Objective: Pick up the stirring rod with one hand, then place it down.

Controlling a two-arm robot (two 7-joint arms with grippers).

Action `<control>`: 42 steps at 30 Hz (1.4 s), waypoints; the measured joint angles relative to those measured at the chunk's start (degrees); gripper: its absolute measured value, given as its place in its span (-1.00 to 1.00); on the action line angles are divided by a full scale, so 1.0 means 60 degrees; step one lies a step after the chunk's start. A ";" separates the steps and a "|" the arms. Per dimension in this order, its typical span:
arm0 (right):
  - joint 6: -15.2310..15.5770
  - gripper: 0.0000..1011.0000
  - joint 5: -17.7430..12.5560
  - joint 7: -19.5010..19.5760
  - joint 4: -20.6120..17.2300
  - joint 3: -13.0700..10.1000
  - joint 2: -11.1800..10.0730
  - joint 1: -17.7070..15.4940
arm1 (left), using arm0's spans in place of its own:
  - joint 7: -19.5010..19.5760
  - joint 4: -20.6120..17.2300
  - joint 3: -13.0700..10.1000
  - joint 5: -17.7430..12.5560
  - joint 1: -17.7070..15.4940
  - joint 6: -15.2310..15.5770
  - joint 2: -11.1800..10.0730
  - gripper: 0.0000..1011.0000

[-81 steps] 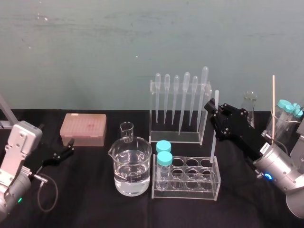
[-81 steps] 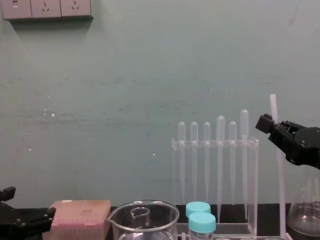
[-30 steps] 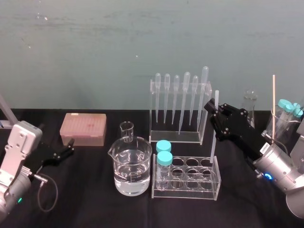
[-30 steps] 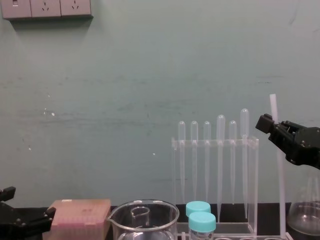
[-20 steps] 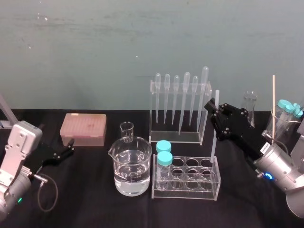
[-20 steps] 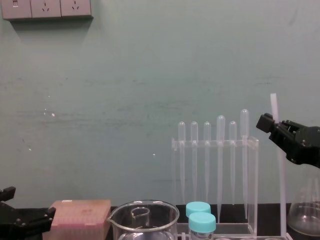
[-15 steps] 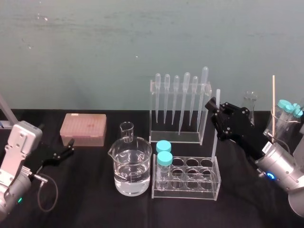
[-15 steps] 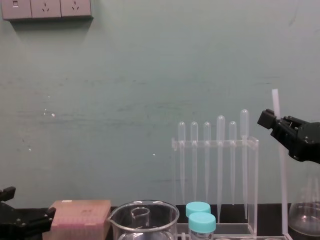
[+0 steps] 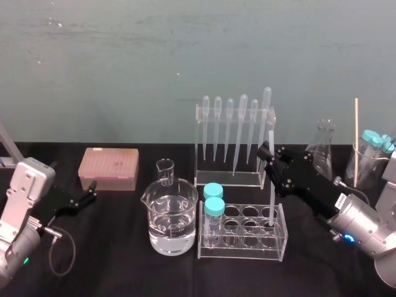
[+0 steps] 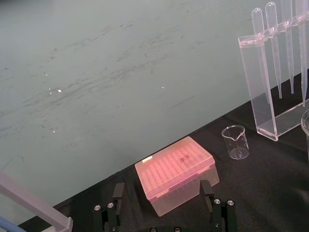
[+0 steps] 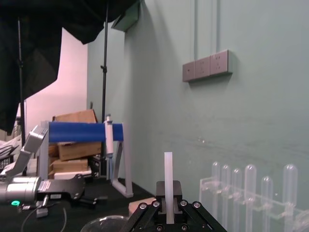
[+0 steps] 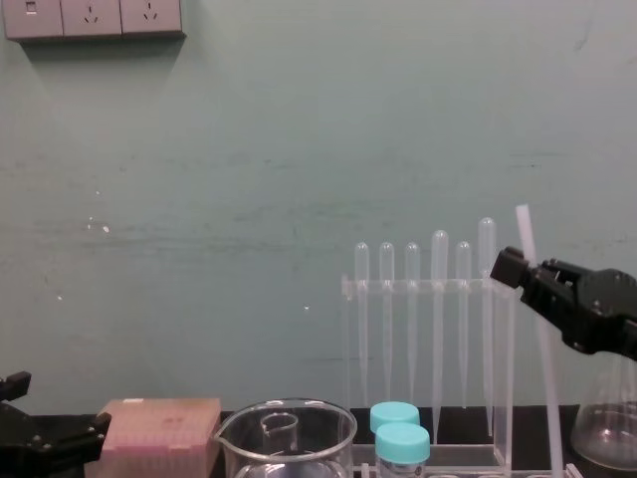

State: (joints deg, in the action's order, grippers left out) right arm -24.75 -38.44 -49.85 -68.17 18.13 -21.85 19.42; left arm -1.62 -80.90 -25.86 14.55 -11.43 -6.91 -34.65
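Note:
The stirring rod is a thin translucent white stick, nearly upright with its top leaning slightly left. My right gripper is shut on its upper part, just in front of the pipette stand's right end. The rod's lower end reaches down into the right end of the clear test tube rack. From the chest the rod runs past the black gripper. In the right wrist view the rod sticks up from between the fingers. My left gripper rests open at the far left, near the pink box.
A water-filled beaker and a small beaker stand left of the rack, which holds two teal-capped tubes. The pipette stand is behind. A conical flask and a beaker of capped tubes sit at the right.
My right gripper has moved left and down with the stirring rod still in it, and the rod now leans slightly. The left arm has not moved.

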 joint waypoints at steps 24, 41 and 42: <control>0.0825 -0.86 0.0685 -0.0155 0.1579 0.0983 0.0091 0.0851 | 0.0000 0.0000 0.0000 0.0000 0.0000 0.0000 0.0000 0.98; 0.0920 -0.86 0.0758 -0.0071 0.1640 0.1034 0.0102 0.0897 | 0.0000 0.0000 0.0000 0.0000 0.0000 0.0000 0.0000 0.98; 0.0918 -0.86 0.0757 -0.0072 0.1639 0.1034 0.0102 0.0897 | 0.0000 0.0000 0.0000 0.0000 0.0000 0.0000 0.0000 0.98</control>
State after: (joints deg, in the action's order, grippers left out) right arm -19.24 -33.89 -50.28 -58.33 24.34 -21.24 24.80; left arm -1.62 -80.90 -25.86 14.55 -11.43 -6.91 -34.65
